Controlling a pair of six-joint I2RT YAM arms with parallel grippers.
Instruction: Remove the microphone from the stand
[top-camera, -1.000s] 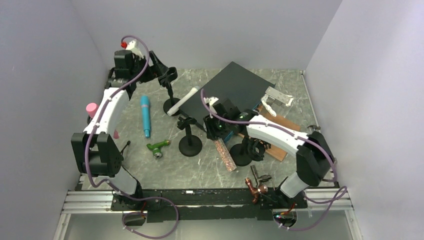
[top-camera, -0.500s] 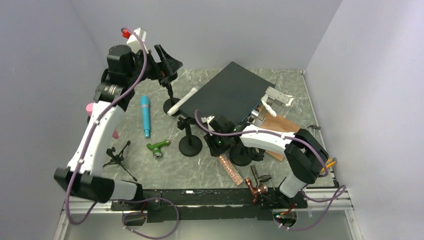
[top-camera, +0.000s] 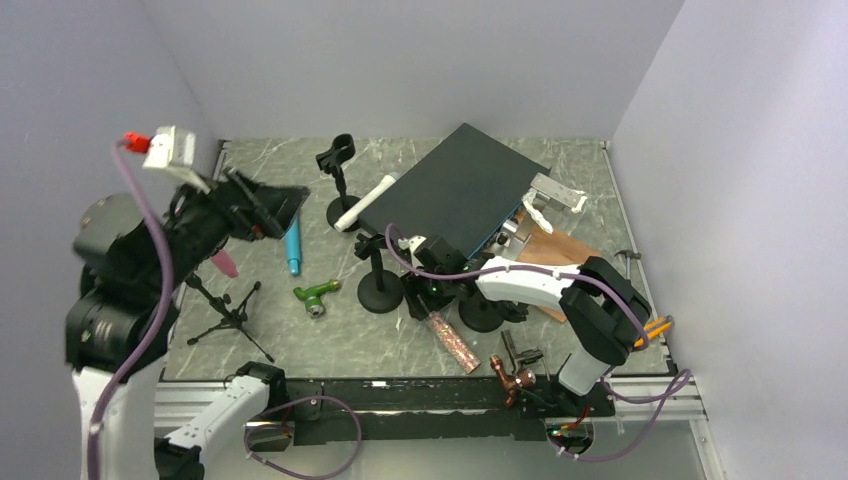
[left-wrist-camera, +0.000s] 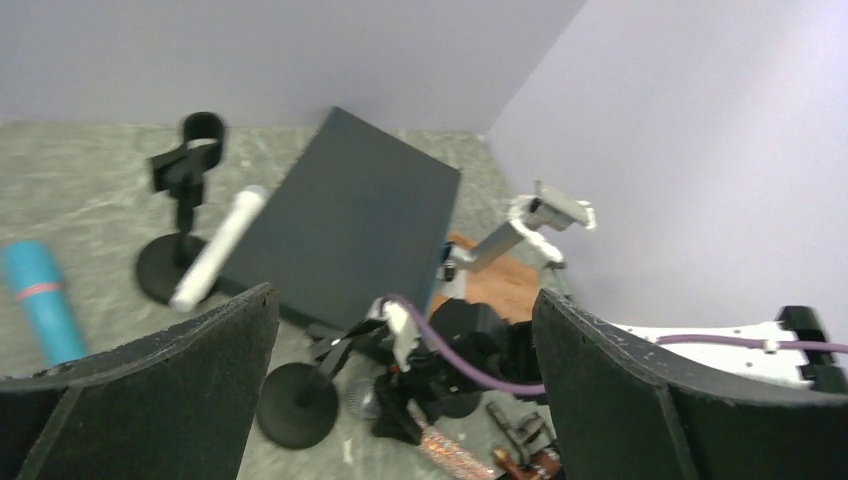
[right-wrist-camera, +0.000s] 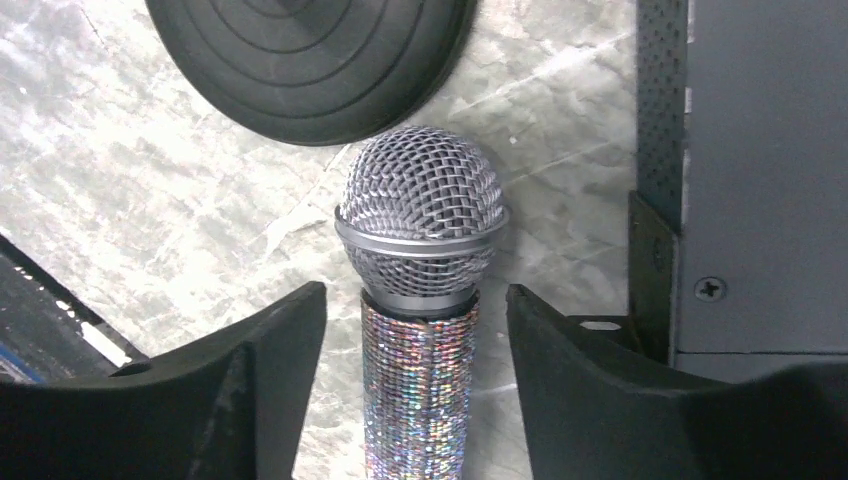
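A glitter-covered microphone (right-wrist-camera: 420, 300) with a silver mesh head lies on the marble table (top-camera: 300, 345), also seen from above (top-camera: 452, 340). My right gripper (top-camera: 428, 300) is open and straddles its handle just below the head, with a gap on both sides between fingers (right-wrist-camera: 255, 370) and handle. A black stand base (right-wrist-camera: 310, 60) sits just beyond the head. Empty black stands are at the middle (top-camera: 378, 275), back (top-camera: 337, 175) and right (top-camera: 485, 310). My left gripper (top-camera: 270, 210) is raised high, open and empty (left-wrist-camera: 400, 380).
A black box (top-camera: 450, 190) leans at the back with a white microphone (top-camera: 365, 203) against it. A blue microphone (top-camera: 291, 245), a green tap (top-camera: 318, 296) and a copper tap (top-camera: 512, 380) lie loose. A pink microphone (top-camera: 224, 264) sits over a tripod (top-camera: 225, 315). A wooden board (top-camera: 550, 250) lies right.
My left arm has swung up and away from the back stand, toward the near left. My right gripper has shifted nearer along the glitter microphone, which now lies nearer the front edge.
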